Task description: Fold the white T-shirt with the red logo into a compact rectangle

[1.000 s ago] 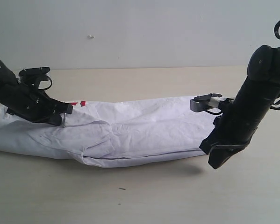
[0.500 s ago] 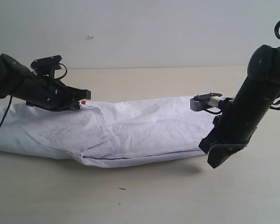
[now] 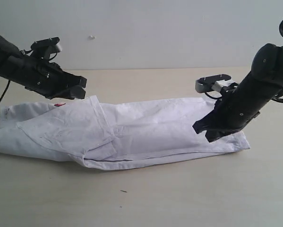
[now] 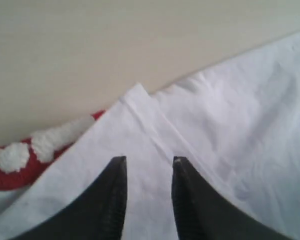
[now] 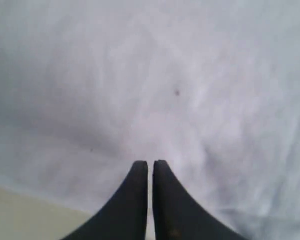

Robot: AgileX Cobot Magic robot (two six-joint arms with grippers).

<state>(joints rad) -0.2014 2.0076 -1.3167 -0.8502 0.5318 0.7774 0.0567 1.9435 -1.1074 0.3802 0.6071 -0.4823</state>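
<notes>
The white T-shirt [image 3: 150, 132] lies as a long flat strip across the table, with a folded flap [image 3: 65, 127] lying over its left part. Only a sliver of the red logo [image 3: 59, 104] peeks out at the far edge; in the left wrist view the red logo [image 4: 19, 160] shows fuzzy white letters beside the flap's corner. My left gripper [image 3: 80, 87] hovers open above that corner, and nothing sits between the fingers of the left gripper [image 4: 147, 162]. Over the shirt's right end, my right gripper [image 3: 202, 132] is shut, and the right gripper [image 5: 150, 164] holds no cloth.
The beige table [image 3: 146, 198] stretches in front of and behind the shirt. A pale wall [image 3: 155, 28] rises at the back. A small dark speck [image 3: 124, 191] lies on the table in front of the shirt.
My left gripper let go of the flap and rose up and right off the shirt. My right gripper moved from the front right edge to above the shirt's right end, which now lies flat.
</notes>
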